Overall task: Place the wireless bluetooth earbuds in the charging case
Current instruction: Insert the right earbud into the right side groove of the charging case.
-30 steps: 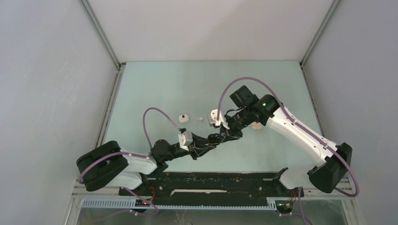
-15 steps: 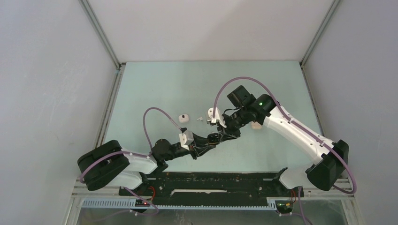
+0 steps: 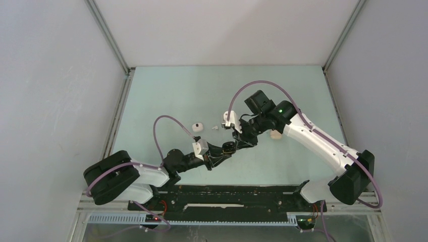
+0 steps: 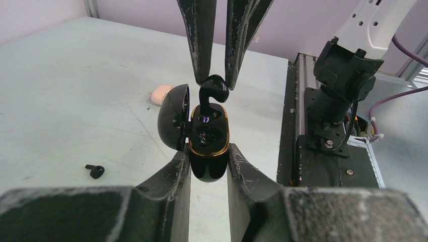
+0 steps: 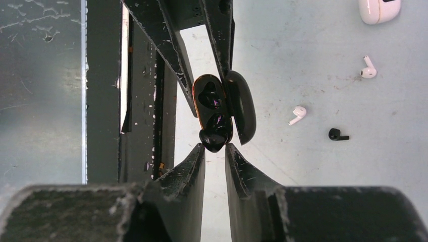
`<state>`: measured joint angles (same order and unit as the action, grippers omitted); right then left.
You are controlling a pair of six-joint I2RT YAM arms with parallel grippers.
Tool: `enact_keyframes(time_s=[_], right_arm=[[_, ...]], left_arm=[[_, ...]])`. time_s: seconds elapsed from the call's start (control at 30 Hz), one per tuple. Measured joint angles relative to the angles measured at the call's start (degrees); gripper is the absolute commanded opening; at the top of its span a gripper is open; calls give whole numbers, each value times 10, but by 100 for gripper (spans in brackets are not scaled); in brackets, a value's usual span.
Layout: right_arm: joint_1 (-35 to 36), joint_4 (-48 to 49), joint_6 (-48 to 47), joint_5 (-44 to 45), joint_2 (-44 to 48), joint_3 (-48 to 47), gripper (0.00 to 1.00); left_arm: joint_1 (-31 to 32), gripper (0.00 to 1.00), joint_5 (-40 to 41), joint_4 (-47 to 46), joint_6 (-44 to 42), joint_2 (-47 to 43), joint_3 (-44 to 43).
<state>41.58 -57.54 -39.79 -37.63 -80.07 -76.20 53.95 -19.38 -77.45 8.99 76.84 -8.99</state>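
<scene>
Three cases: a black case (image 4: 208, 151), a white case (image 5: 379, 9) and a pink case (image 4: 160, 94). Four buds: one black bud (image 4: 212, 86) at the black case's mouth, a second black bud (image 5: 337, 134) lying loose, and two white buds (image 5: 368, 69) (image 5: 299, 113), also loose. Two arms: left arm (image 3: 146, 175), right arm (image 3: 315, 140).

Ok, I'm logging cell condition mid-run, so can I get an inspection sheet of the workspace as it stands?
Surface: pale table, faintly scuffed.
Job's things: black charging case, lid open; held black earbud at its mouth; loose black earbud, two white earbuds and white case on the table.
Clutter: peach case.
Grippers: left gripper shut on the black charging case; right gripper shut on the held black earbud.
Cables: purple cables loop over both arms, unsnagged.
Surroundings: grey walls, metal frame.
</scene>
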Motion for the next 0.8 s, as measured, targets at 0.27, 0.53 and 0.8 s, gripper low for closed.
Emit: enact_keyframes(time_s=[0.27, 0.53, 0.8], right_arm=[[-4, 12, 21, 10, 3, 0, 29], [-5, 37, 39, 28, 3, 0, 38], [-7, 57, 43, 43, 3, 0, 44]], left_arm=[[-1, 0, 3, -1, 0, 3, 0], [-1, 0, -4, 5, 0, 4, 0], [1, 0, -14, -1, 0, 4, 0]])
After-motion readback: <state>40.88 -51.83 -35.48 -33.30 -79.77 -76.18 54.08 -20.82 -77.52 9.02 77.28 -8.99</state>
